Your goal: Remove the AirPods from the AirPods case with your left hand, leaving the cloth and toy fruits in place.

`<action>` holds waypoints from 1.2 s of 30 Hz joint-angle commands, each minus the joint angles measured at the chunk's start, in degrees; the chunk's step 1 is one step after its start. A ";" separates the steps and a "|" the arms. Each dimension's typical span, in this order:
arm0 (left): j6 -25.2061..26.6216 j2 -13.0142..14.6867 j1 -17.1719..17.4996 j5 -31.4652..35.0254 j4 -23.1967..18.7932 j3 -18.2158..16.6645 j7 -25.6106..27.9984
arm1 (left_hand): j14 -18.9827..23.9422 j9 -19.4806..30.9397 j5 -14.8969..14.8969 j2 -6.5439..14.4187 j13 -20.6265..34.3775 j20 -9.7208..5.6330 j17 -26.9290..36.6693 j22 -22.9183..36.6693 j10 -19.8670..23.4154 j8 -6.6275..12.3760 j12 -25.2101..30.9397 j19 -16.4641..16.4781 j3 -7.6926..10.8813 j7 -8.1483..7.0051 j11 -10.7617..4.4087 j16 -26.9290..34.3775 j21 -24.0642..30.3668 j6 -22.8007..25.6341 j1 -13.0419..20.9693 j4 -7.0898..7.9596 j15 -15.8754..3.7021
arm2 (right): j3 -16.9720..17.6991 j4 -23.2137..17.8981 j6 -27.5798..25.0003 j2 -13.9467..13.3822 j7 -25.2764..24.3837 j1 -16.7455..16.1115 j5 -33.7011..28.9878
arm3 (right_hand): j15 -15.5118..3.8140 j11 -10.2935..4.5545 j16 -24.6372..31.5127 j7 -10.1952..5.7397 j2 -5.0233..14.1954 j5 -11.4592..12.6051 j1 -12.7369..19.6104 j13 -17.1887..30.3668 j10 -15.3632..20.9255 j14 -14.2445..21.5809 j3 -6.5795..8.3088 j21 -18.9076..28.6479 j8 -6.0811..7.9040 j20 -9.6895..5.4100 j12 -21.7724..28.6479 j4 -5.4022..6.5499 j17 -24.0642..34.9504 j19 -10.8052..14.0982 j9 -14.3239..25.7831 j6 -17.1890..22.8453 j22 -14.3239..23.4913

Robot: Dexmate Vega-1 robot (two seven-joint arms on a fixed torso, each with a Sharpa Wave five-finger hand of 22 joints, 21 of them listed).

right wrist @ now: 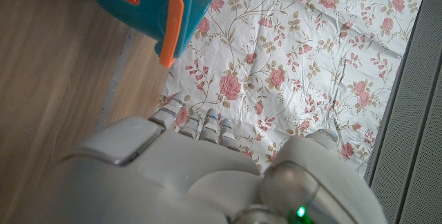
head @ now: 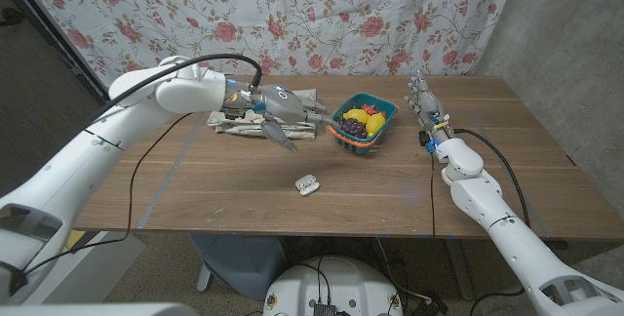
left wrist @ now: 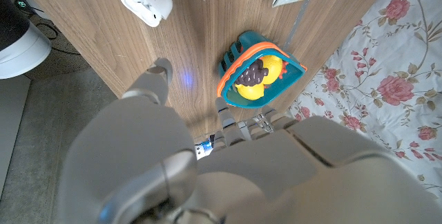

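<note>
While the open AirPods case (head: 307, 184) lies on the table (head: 195, 184), the left hand (head: 283, 121) hovers beyond it, fingers spread, holding nothing. The right hand (head: 425, 104) stands beside the fruit basket (head: 363, 124), fingers straight and close together.

Looks like robot test lab: floral sheet (head: 292, 9) hung as backdrop behind wooden table (head: 244, 184), grey bare wall (head: 570, 23) beside it.

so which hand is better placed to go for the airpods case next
Left. The left hand hangs open above the table near the folded cloth, with the open AirPods case just ahead of its thumb. The right hand stands beyond the fruit basket, farther away.
</note>
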 commanded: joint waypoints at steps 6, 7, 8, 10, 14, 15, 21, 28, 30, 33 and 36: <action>-0.06 1.50 0.65 -0.32 -0.60 -0.91 -2.99 | 0.07 0.18 -0.10 -0.76 0.29 0.02 0.23 0.32 0.10 0.05 0.37 -0.20 0.51 0.49 -0.07 0.15 0.34 -16.23 0.24 0.16 0.34 | 0.16 -0.55 0.66 0.04 -0.48 -0.71 0.10 | -1.17 -0.57 0.18 -0.22 0.12 0.44 0.55 0.17 0.07 0.16 -0.01 -0.07 -0.09 0.42 -0.11 -0.13 -0.02 -0.37 0.18 -0.31 0.19; -1.26 1.39 0.95 0.44 -0.26 -1.41 -1.62 | 0.10 0.18 -0.10 -0.76 0.30 0.03 0.23 0.32 0.12 0.06 0.39 -0.19 0.53 0.49 -0.03 0.16 0.34 -16.21 0.25 0.17 0.35 | 0.19 -0.60 0.73 0.05 -0.61 -0.80 0.06 | -1.17 -0.60 0.18 -0.21 0.12 0.44 0.55 0.17 0.05 0.16 -0.02 -0.07 -0.08 0.45 -0.12 -0.13 -0.02 -0.37 0.18 -0.29 0.19; -0.45 1.29 0.97 -0.08 -0.03 -1.37 -2.07 | 0.08 0.18 -0.11 -0.76 0.32 0.02 0.23 0.33 0.10 0.06 0.40 -0.23 0.56 0.48 -0.03 0.15 0.33 -16.20 0.26 0.17 0.32 | 0.21 -0.61 0.81 0.02 -0.60 -0.87 0.08 | -1.16 -0.56 0.19 -0.23 0.11 0.44 0.55 0.17 0.09 0.18 -0.02 -0.07 -0.09 0.42 -0.10 -0.13 -0.02 -0.37 0.18 -0.30 0.19; -0.08 1.38 0.71 -0.11 0.55 -1.23 -2.44 | 0.10 0.17 -0.13 -0.76 0.34 0.02 0.23 0.33 0.05 0.06 0.39 -0.21 0.60 0.46 -0.15 0.16 0.35 -16.17 0.27 0.18 0.35 | 0.28 -0.66 0.87 0.11 -0.72 -0.96 0.21 | -1.15 -0.54 0.17 -0.28 0.11 0.43 0.56 0.17 0.08 0.13 -0.02 -0.08 -0.08 0.43 -0.10 -0.13 -0.02 -0.41 0.18 -0.29 0.19; -3.25 1.12 0.27 1.90 2.19 -1.12 -0.08 | 0.08 0.17 -0.16 -0.77 0.41 -0.03 0.23 0.33 -0.24 0.11 0.34 -0.20 0.70 0.36 0.03 0.14 0.37 -15.97 0.31 0.20 0.24 | 0.15 -1.28 0.88 0.04 -0.89 -1.03 0.04 | -1.15 -0.54 0.16 -0.22 0.12 0.42 0.58 0.17 0.07 0.12 -0.01 -0.09 -0.06 0.43 -0.11 -0.14 -0.02 -0.46 0.18 -0.22 0.19; -4.38 0.98 0.33 1.95 2.98 -1.34 1.04 | 0.08 0.17 -0.17 -0.77 0.42 -0.02 0.23 0.33 -0.26 0.11 0.34 -0.21 0.72 0.36 0.06 0.14 0.37 -15.97 0.31 0.21 0.22 | 0.13 -1.48 0.92 0.09 -1.05 -1.07 -0.01 | -1.15 -0.55 0.16 -0.23 0.13 0.42 0.59 0.17 0.06 0.12 -0.01 -0.09 -0.05 0.43 -0.12 -0.14 -0.02 -0.46 0.18 -0.21 0.19; -6.05 1.43 0.86 2.19 3.51 -1.42 1.43 | 0.32 0.16 -0.25 -0.81 0.51 -0.10 0.24 0.34 -0.14 0.18 0.48 -0.18 0.87 0.22 0.02 0.22 0.40 -15.69 0.35 0.24 0.01 | -0.01 -2.56 0.71 -0.25 -1.53 -1.32 -0.32 | -1.16 -0.59 0.16 -0.24 0.16 0.41 0.61 0.17 0.04 0.11 0.00 -0.11 -0.05 0.43 -0.13 -0.15 -0.02 -0.53 0.18 -0.18 0.19; -7.02 1.12 1.51 3.04 3.03 -2.25 2.22 | 0.44 0.16 -0.38 -0.94 0.61 -0.02 0.25 0.34 0.10 0.35 0.68 -0.36 0.94 -0.01 0.01 0.24 0.35 -15.11 0.26 0.30 -0.06 | 0.21 -3.31 0.87 -0.67 -1.86 -1.89 -0.17 | -1.15 -0.54 0.16 -0.21 0.18 0.40 0.63 0.17 0.09 0.10 0.01 -0.11 -0.05 0.46 -0.12 -0.15 -0.02 -0.59 0.18 -0.17 0.19; -4.32 1.64 0.84 0.20 2.75 -0.97 -1.38 | 0.46 0.15 -0.44 -1.01 0.64 0.00 0.26 0.34 0.17 0.39 0.74 -0.40 0.94 -0.13 -0.04 0.25 0.35 -14.98 0.21 0.32 -0.08 | 0.20 -3.18 1.04 -0.63 -1.83 -1.94 -0.05 | -1.16 -0.59 0.15 -0.21 0.20 0.40 0.64 0.17 0.09 0.08 0.02 -0.09 -0.05 0.46 -0.12 -0.16 -0.02 -0.55 0.18 -0.16 0.19; -6.07 1.68 0.85 1.45 2.92 -1.40 -0.54 | 0.50 0.15 -0.55 -1.13 0.70 0.03 0.27 0.35 0.12 0.52 0.78 -0.46 0.94 -0.21 -0.07 0.25 0.34 -14.55 0.07 0.38 -0.13 | 0.13 -2.96 1.26 -0.50 -1.92 -2.03 0.01 | -1.16 -0.57 0.15 -0.21 0.20 0.39 0.65 0.17 0.07 0.09 0.02 -0.08 -0.05 0.47 -0.13 -0.16 -0.03 -0.55 0.18 -0.15 0.19; -6.56 1.67 1.28 1.90 2.84 -2.02 -0.02 | 0.52 0.14 -0.62 -1.21 0.73 0.03 0.28 0.35 0.11 0.53 0.81 -0.53 0.94 -0.17 -0.05 0.25 0.33 -14.43 0.00 0.41 -0.22 | 0.04 -2.62 1.57 -0.37 -1.84 -2.06 0.09 | -1.15 -0.54 0.16 -0.20 0.21 0.38 0.66 0.17 0.12 0.10 0.03 -0.08 -0.06 0.48 -0.11 -0.16 -0.03 -0.56 0.18 -0.17 0.19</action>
